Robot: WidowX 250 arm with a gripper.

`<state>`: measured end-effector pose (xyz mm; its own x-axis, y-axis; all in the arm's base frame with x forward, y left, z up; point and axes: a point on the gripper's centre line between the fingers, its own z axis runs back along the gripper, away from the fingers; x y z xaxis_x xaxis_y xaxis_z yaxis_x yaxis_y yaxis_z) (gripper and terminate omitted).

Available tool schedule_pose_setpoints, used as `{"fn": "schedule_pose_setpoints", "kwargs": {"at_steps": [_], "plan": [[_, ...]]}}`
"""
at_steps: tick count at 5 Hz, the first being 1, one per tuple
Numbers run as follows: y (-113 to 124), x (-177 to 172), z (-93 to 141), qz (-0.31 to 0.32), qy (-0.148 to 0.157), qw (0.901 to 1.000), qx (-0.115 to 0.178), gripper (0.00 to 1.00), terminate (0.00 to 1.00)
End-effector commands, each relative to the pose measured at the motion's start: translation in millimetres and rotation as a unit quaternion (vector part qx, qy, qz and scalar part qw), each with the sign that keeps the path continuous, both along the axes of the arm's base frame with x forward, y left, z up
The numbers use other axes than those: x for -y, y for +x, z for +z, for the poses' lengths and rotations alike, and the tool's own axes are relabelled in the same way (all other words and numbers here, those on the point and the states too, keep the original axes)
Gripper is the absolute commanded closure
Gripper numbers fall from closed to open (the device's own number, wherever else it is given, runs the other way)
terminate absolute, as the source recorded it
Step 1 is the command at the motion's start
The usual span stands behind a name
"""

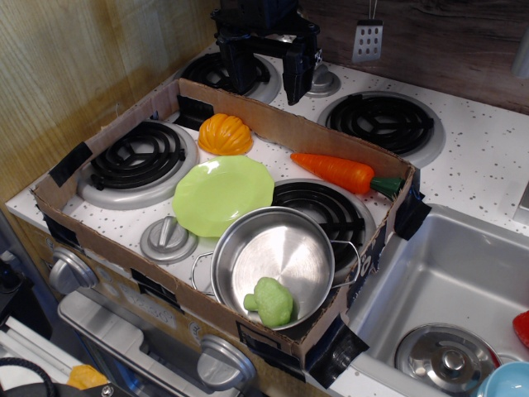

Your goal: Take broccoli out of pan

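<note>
The pale green broccoli [270, 301] lies inside the shiny steel pan [281, 240], against its near rim. The pan sits on the front right burner, tilted a little, inside a low cardboard frame. My gripper [264, 73] is a black two-finger claw at the back of the stove, well above and behind the pan. Its fingers [240, 70] stand apart, open, holding nothing.
A lime-green plate [221, 192] lies left of the pan. A grey stove knob [168, 240] is at front left. An orange pumpkin toy [225, 135] and a carrot [339, 172] lie further back. The cardboard wall [165, 289] rings the area. A sink [446, 289] is right.
</note>
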<state>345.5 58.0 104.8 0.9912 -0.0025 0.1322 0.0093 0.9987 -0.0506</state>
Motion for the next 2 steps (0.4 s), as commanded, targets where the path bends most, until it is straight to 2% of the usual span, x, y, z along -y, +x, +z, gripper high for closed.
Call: {"fn": "schedule_pose_setpoints", "kwargs": {"at_steps": [1,2], "plan": [[0,0,0,0.000,0.000,1.0000,0.000,0.00,0.00],[-7,6,29,0.045,0.015,0.9988,-0.009,0.00,0.00]]}}
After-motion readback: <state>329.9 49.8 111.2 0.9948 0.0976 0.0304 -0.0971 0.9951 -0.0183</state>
